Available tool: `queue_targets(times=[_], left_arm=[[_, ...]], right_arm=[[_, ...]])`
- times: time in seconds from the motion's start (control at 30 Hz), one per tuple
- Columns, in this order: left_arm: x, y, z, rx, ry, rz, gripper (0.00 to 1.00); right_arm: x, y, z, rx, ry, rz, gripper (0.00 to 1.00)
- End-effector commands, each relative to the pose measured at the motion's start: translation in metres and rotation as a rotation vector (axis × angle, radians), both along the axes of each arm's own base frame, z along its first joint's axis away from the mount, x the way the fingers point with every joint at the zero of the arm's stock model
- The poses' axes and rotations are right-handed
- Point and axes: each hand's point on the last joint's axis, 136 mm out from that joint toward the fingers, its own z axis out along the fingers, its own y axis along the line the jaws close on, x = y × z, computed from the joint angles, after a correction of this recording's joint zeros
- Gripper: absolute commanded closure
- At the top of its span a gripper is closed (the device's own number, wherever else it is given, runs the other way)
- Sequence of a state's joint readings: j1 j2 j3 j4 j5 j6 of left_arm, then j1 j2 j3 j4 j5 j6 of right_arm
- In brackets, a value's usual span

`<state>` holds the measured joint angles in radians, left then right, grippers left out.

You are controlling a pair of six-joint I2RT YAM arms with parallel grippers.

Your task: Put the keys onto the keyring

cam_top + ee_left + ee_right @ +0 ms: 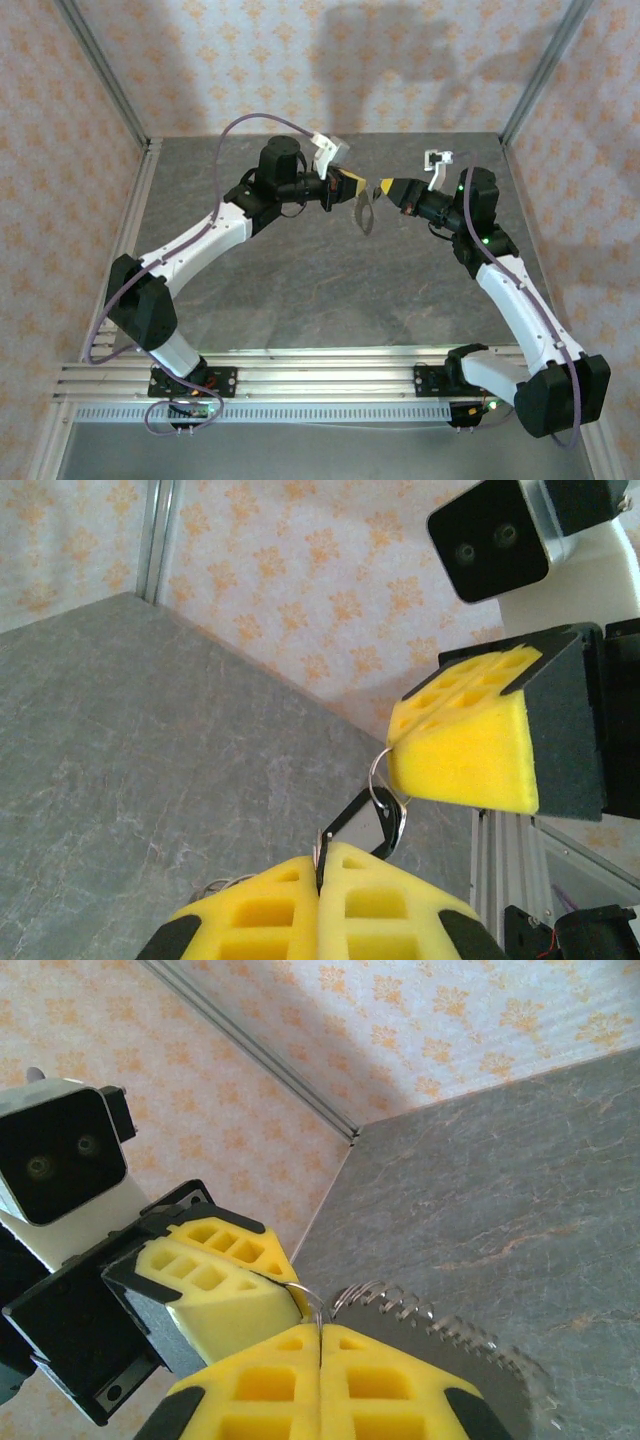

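One keyring [365, 212], dangling over table [300, 290] (edges well apart)

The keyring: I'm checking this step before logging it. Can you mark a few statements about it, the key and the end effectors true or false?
1. The left end effector and the right end effector have their tips close together, raised above the table. True.
2. The keyring lies flat on the table. False: it hangs in the air between the two end effectors.
3. The right end effector is wide open. False: its pads are shut on the keyring's thin wire ring.
4. The left end effector is shut. True: it appears to pinch the key.
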<state>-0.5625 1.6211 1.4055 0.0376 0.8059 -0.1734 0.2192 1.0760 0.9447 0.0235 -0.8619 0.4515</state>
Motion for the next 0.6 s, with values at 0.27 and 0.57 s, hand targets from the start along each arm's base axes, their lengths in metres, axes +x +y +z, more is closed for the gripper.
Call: queue_targets(times=[0.27, 0.57], left_arm=[[-0.001, -0.014, 0.022, -0.039, -0.077, -0.054, 1.0], [-0.004, -0.016, 0.027, -0.046, -0.09, -0.065, 1.0]], right_arm=[[-0.003, 0.01, 0.032, 0.031, -0.086, 0.041, 1.0], [0.001, 0.015, 0.029, 0.028, -0.077, 0.044, 1.0]])
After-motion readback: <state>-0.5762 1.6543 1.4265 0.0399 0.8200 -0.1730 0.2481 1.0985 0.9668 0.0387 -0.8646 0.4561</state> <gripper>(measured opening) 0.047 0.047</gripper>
